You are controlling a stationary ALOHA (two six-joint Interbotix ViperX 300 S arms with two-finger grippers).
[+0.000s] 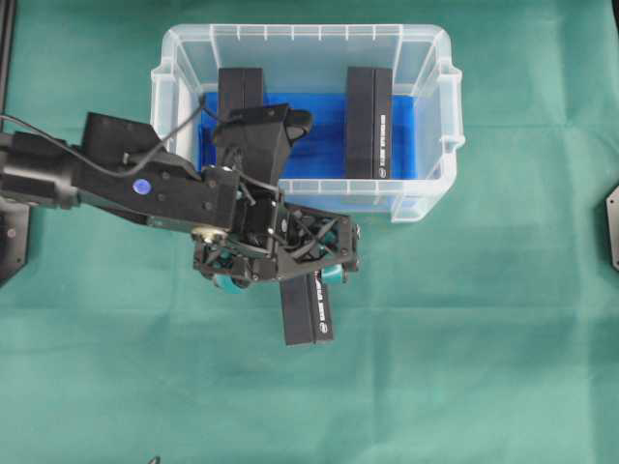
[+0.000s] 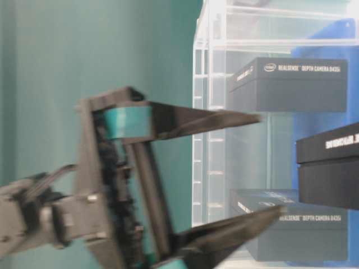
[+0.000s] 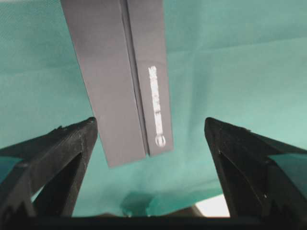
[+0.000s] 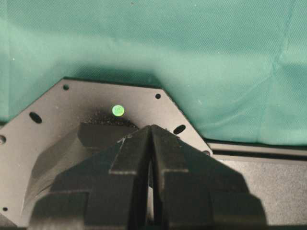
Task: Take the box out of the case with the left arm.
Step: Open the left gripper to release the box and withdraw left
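The clear case (image 1: pixel 426 58) with blue lining stands at the back and holds two black boxes, one on the left (image 1: pixel 240 89) and one on the right (image 1: pixel 369 121). Another black box (image 1: pixel 308 311) lies flat on the green cloth in front of the case. My left gripper (image 1: pixel 280 275) hovers over that box's near end, open, with its teal-padded fingers apart from it. In the left wrist view the box (image 3: pixel 120 81) lies between and beyond the spread fingers (image 3: pixel 62 148), touching neither. My right gripper (image 4: pixel 151 127) is shut on nothing.
Green cloth (image 1: pixel 484 367) covers the table around the case. The right arm's black base plate (image 4: pixel 57 120) sits under the right gripper, at the table's right edge (image 1: pixel 611 227). The left arm's body (image 1: pixel 126 174) overlaps the case's front-left corner.
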